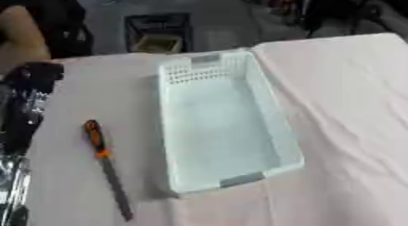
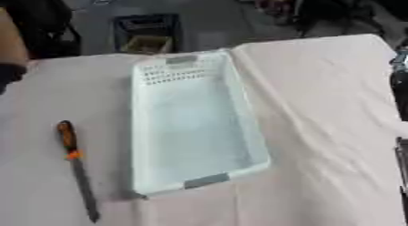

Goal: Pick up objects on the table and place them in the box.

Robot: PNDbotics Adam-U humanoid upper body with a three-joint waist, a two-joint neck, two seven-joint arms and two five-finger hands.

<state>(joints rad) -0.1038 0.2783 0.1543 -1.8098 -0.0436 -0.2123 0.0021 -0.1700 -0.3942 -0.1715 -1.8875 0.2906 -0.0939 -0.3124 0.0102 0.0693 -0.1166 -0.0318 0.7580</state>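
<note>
While the left arm (image 1: 24,106) hangs at the table's left edge, hand state impossible to tell, the file (image 1: 104,163) lies left of the box (image 1: 223,125), apart from it. Box looks empty, open-topped, ready. Right hand barely visible; fingers unreadable.

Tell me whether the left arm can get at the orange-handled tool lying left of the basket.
Probably yes. The left arm shows at the left edge, on the same side as the orange-handled tool, which lies apart from the white basket on bare tablecloth. Nothing lies between them. Its hand cannot be made out.
</note>
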